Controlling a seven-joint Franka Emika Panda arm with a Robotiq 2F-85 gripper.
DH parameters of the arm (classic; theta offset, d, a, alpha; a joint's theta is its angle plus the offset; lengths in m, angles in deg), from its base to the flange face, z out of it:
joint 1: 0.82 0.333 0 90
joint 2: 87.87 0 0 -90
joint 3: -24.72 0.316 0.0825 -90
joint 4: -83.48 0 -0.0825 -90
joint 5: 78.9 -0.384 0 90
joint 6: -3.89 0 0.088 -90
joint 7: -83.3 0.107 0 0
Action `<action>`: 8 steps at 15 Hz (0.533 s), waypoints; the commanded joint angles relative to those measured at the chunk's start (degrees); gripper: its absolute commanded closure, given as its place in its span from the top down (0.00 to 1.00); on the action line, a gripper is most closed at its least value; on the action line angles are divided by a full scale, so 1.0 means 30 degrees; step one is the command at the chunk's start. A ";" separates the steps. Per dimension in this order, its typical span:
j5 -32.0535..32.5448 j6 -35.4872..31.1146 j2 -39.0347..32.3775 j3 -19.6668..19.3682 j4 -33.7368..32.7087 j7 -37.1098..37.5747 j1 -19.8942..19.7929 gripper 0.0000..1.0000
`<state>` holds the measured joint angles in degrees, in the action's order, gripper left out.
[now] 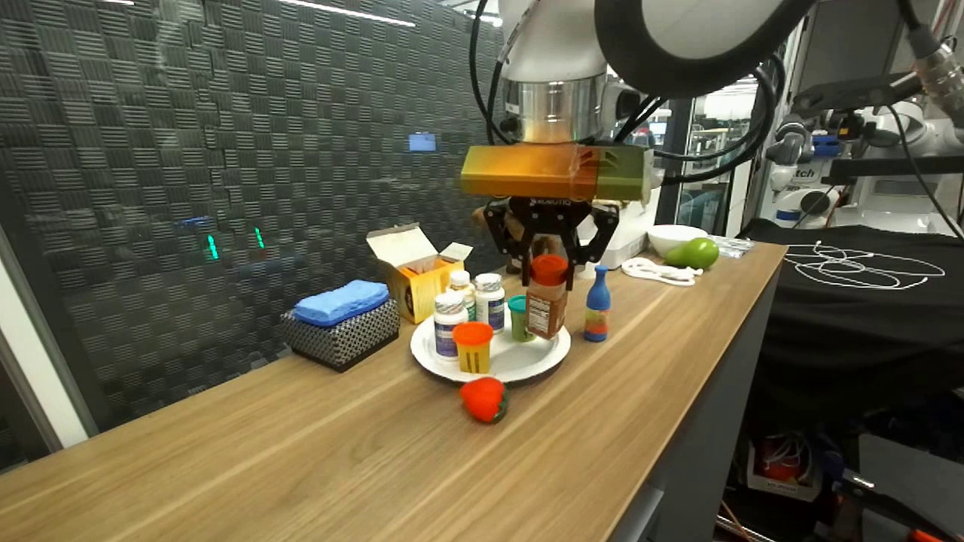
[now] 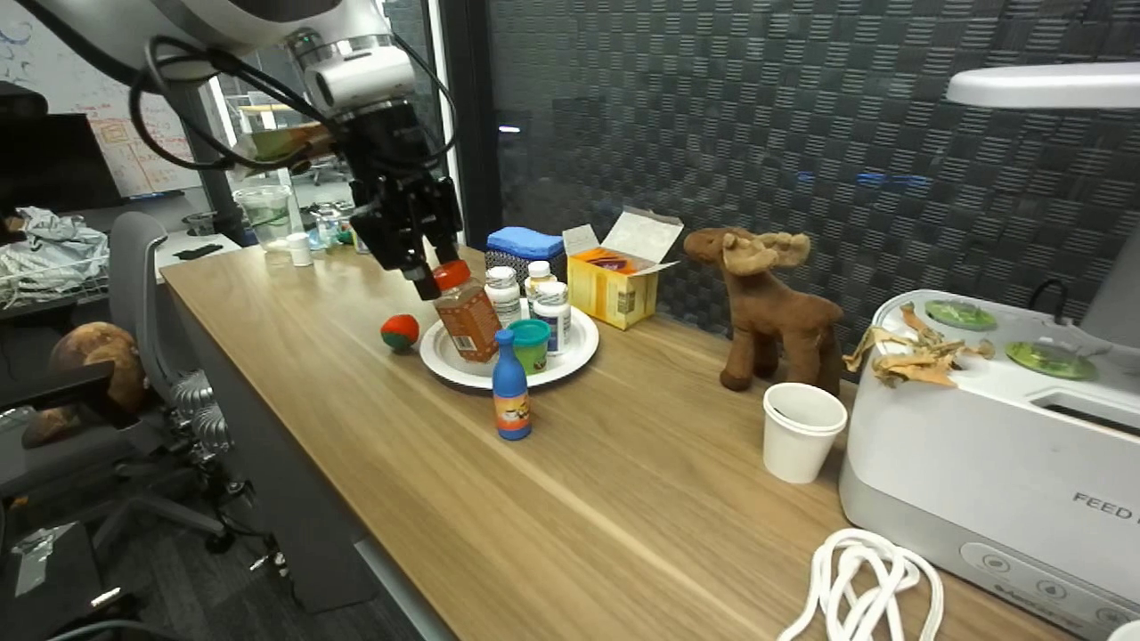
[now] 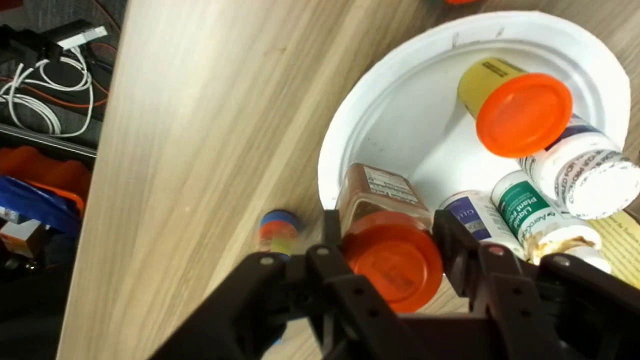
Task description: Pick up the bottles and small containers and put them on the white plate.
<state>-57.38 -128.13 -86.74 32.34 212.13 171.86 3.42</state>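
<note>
Bottles and small containers [image 1: 489,302] are to be put on the white plate [image 1: 523,363], and most of them are found there. The spice jar [image 2: 468,319] is held by the gripper [image 1: 548,283], whose fingers [image 3: 452,240] are pressed in on both sides, at the red lid [image 3: 395,265] and the top of the jar. It is held at a lean over the plate, just beside the green tub [image 1: 517,321]; whether the plate is touched by its bottom cannot be told.

By its look, the jar is judged to be made of hard, clear plastic, smooth and not too heavy, so it should not be squashed with ease. But smooth sides may slip, and a round lid may be turned by a tight grip. A surer hold would be had lower down, on the flat-looking sides. The jar should be set straight before it is let go, or the green tub may be bumped.

The blue bottle [image 1: 597,306] is seen standing on the table [image 1: 301,467], near the plate. It is likely light and stiff, but slim, so it could be knocked over. It is best taken by its fat middle, not by its thin neck. The yellow tub [image 1: 474,354] on the plate may be dented if squeezed hard.
</note>
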 commanded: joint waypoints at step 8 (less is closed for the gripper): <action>-0.1895 -0.1245 -0.1436 -0.1484 -0.1554 -0.3966 -0.0240 0.25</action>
<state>-60.84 -131.57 -90.78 28.28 209.01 163.22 2.49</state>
